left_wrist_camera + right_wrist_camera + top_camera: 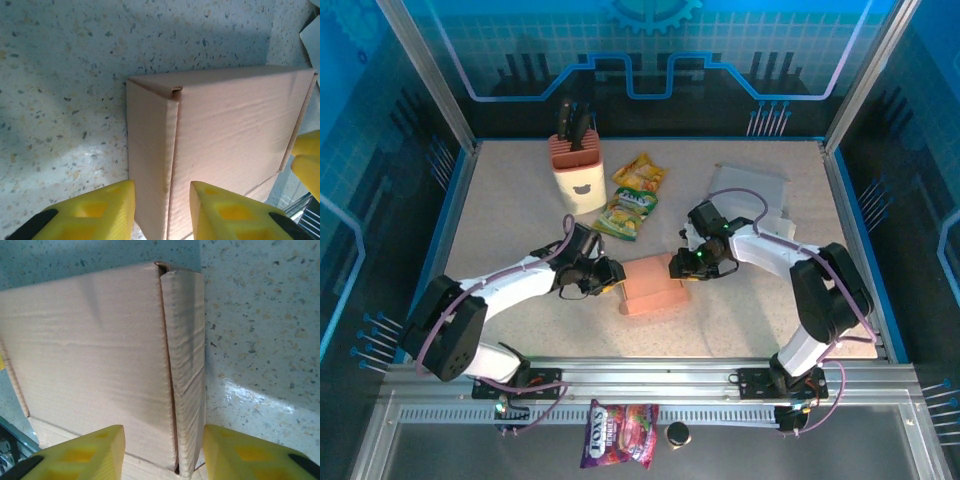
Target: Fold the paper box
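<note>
Currently the paper box (653, 288) is lying in the middle of the surface (520, 210), its long axis running left to right between the two arms. The left gripper (607, 281) is sitting at the box's left end, jaws parted astride the folded side wall, clamping nothing visible. The right gripper (682, 266) is mirroring that at the right end, likewise released. Each side wall is running straight away from its fingers. Both arms are equally near; any coming squeeze likely depends on each wall sitting centred between its jaws.

One box (653, 285), one knife block (578, 170), three packets (638, 172)
</note>
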Controlling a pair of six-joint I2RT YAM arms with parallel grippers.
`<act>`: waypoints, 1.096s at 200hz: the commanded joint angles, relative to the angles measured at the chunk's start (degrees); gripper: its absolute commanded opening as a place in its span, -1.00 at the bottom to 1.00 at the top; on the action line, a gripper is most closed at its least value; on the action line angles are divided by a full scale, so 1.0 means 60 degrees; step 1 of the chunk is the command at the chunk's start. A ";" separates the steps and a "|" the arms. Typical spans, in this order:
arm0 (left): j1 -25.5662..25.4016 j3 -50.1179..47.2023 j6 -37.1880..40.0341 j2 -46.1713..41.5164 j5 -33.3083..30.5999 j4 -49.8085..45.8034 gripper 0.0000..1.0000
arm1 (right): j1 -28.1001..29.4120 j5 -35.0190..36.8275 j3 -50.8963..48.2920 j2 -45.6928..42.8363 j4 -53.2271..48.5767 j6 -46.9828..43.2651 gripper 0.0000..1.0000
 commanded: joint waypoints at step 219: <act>-0.0115 -0.0868 0.0021 0.0328 0.0097 0.1390 -0.79 | -0.1175 -0.2612 -0.0507 0.0970 0.1048 -0.0870 0.40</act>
